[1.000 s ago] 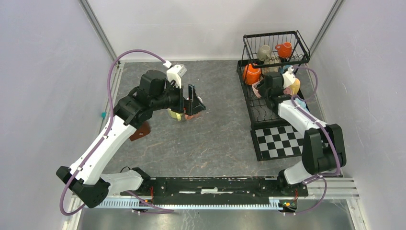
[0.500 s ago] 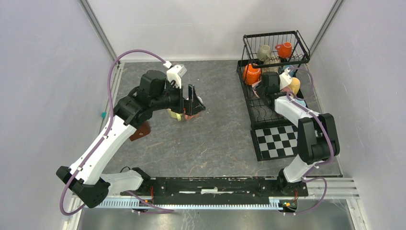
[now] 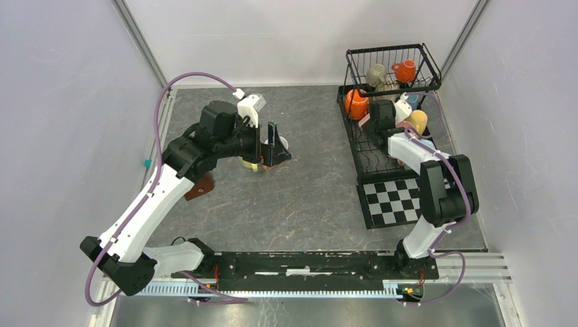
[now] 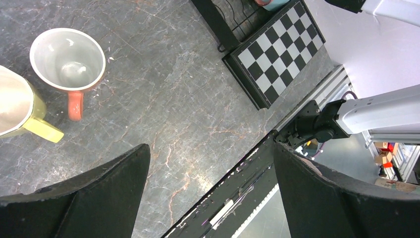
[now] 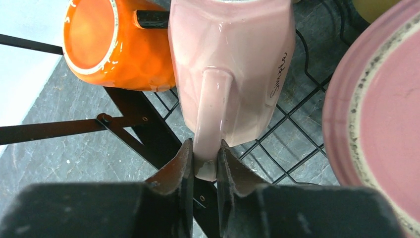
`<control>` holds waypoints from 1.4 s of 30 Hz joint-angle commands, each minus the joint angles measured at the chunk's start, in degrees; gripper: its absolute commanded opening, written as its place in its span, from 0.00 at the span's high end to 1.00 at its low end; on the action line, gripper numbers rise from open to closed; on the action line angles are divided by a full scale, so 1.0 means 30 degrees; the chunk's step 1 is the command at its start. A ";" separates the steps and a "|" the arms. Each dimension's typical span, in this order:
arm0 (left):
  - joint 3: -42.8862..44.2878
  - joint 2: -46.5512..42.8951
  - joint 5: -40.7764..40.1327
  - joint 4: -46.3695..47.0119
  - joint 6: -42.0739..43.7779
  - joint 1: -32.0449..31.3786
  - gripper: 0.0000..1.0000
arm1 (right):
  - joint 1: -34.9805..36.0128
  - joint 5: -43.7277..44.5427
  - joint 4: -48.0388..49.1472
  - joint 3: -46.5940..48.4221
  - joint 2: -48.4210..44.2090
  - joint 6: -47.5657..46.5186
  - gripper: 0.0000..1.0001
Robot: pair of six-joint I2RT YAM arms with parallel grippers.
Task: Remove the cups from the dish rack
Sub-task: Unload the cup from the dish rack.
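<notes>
Right gripper (image 5: pixel 204 153): wide or narrow?

— Narrow. Its matte black fingers (image 5: pixel 176 171) pinch the smooth loop handle of a glossy pale-pink faceted ceramic mug (image 5: pixel 233 64), which sits in the lower tier of the black wire dish rack (image 5: pixel 136 116), just beside a dimpled glossy orange mug (image 5: pixel 114 44).

— And the left gripper (image 4: pixel 210 148)?

— Spread wide and holding nothing, above the grey veined tabletop (image 4: pixel 173 114). A salmon-handled, grey-lined mug (image 4: pixel 68 59) and a yellow mug (image 4: pixel 15 114) stand there upright, side by side.

Jaws pinching pink mug (image 5: pixel 230 59) handle, orange mug (image 5: pixel 114 47) beside
</notes>
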 commanded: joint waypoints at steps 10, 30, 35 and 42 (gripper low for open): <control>-0.0048 -0.0104 0.0434 0.0625 -0.0135 -0.0015 0.00 | 0.1199 0.1928 0.0591 -0.1048 -0.1939 -0.2833 1.00; -0.2907 -0.0781 0.0377 0.3785 -0.3351 -0.0033 0.00 | 0.2704 0.2043 0.0638 -0.4158 -0.6526 -0.3717 1.00; -0.4380 -0.1121 0.0202 0.5995 -0.5586 0.0022 0.00 | 0.2834 0.1578 0.0577 -0.4477 -0.7728 -0.4258 1.00; -0.6107 -0.0950 0.1028 1.0232 -1.0014 0.0081 0.00 | 0.2818 0.1177 0.0393 -0.4749 -0.9610 -0.4917 1.00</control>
